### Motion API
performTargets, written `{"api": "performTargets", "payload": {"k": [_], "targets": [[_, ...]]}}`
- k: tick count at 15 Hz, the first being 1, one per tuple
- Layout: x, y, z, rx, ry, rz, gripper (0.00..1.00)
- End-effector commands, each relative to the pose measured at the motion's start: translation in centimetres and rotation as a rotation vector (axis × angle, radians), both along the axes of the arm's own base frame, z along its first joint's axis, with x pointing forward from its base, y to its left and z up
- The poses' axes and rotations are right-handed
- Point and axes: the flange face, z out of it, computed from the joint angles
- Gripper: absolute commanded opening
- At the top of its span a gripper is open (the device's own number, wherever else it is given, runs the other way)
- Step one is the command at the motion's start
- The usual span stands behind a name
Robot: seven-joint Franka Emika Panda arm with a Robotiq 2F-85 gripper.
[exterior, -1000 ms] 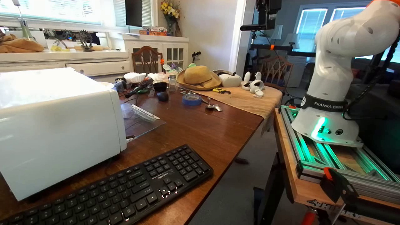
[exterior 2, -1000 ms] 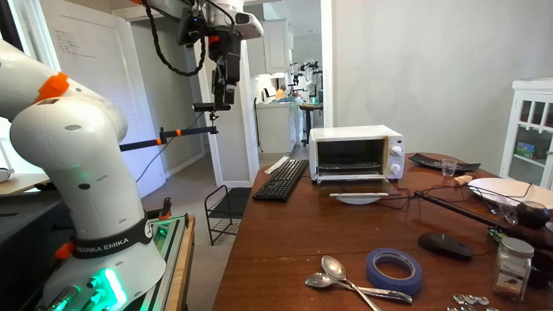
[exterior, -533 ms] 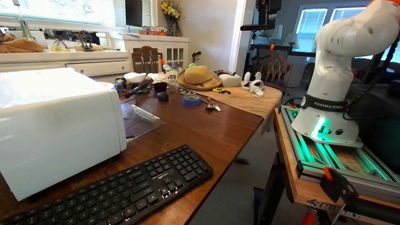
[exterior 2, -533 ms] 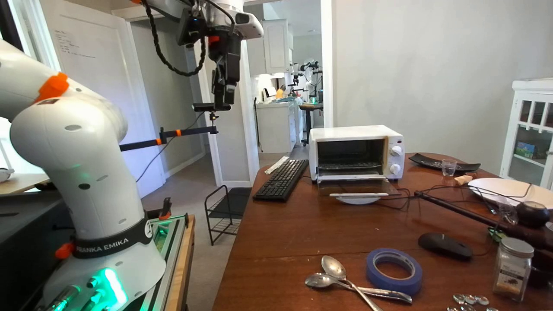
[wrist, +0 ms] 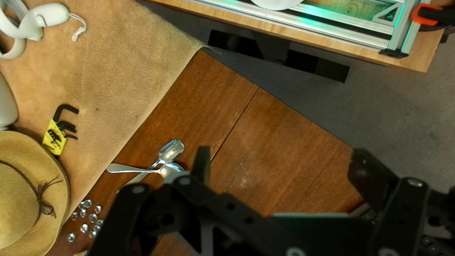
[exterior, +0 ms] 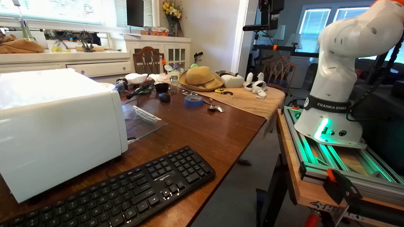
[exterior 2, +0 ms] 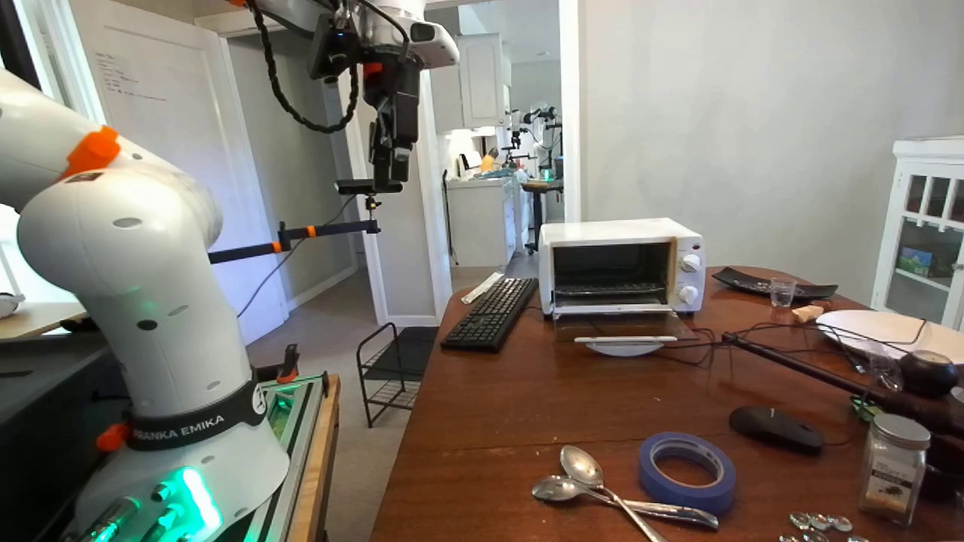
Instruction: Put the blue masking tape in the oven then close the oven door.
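Gripper: you have it pointing down, high above the tabletop and well apart from the things lying there.
Fingers: spread far apart in the wrist view, a broad gap between their tips.
Seen through that gap: the brown wood of the table, well below your fingertips.
Spoons: two, crossed on the table.
Blue masking tape: lies flat on the table just beside the spoons, outside the oven; you can find it in both exterior views.
Mouse: black, near the tape.
Oven: white, on the table, well apart from the tape.
Oven door: folded down in front of the oven, its glass facing up.
Keyboard: black, just beside the oven.
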Motion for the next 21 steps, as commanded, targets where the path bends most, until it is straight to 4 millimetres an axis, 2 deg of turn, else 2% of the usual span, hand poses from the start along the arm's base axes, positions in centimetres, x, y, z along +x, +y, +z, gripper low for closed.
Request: {"api": "performTargets", "payload": {"k": [1,7,9,13,17,20,21], "targets": [[0.0,0.0,0.0,0.0,0.0,0.0,1.0],[0.0,0.0,0.0,0.0,0.001,0.0,1.0],[0.8,-1.5,0.2,0.012,-0.015,-0.04,1.0],[4.1,-10.4,-0.9,0.071,0.003,-0.068,1.0],[7.4,-19.0,-2.9,0.167,0.106,0.056,1.0],[10.7,-22.4,-4.4,0.166,0.186,0.106,1.0],[7.6,-21.2,-3.4,0.18,0.127,0.076,1.0]]}}
